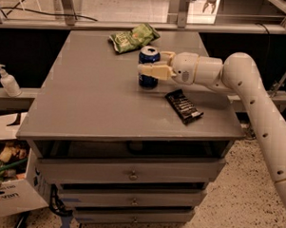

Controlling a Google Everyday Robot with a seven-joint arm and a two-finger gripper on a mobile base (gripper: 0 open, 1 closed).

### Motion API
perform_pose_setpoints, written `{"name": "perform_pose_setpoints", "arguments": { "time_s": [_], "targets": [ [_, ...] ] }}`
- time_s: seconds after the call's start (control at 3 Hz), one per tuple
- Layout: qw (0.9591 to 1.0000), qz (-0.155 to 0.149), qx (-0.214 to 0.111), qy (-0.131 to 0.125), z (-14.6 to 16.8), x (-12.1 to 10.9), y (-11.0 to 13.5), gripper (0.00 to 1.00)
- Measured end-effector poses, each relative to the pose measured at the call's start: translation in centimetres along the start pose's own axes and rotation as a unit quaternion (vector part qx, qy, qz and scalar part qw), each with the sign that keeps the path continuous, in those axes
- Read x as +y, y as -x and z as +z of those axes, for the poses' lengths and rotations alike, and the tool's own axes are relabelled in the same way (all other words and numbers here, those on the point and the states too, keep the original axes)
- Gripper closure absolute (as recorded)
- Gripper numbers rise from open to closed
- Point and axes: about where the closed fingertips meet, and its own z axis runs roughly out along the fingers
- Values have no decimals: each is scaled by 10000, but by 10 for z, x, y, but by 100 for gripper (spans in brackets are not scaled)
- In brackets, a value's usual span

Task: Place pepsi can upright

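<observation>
Left side open, right side crowded
The table's left half and front are left free — the rear is blocked by the green chip bag, the right by the black snack bar and the arm, whose gripper is opening around the upright pepsi can just behind the bar.
</observation>
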Motion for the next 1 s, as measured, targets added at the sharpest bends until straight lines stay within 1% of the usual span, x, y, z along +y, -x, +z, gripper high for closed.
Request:
{"name": "perform_pose_setpoints", "arguments": {
  "time_s": [0.33, 0.67, 1.0],
  "targets": [
    [10000, -11, -37, -33, -2, -1, 3, 0],
    [9999, -44, -67, -81, -3, -2, 1, 0],
    [9997, -190, -145, -20, -17, 2, -14, 0]
  ]
}}
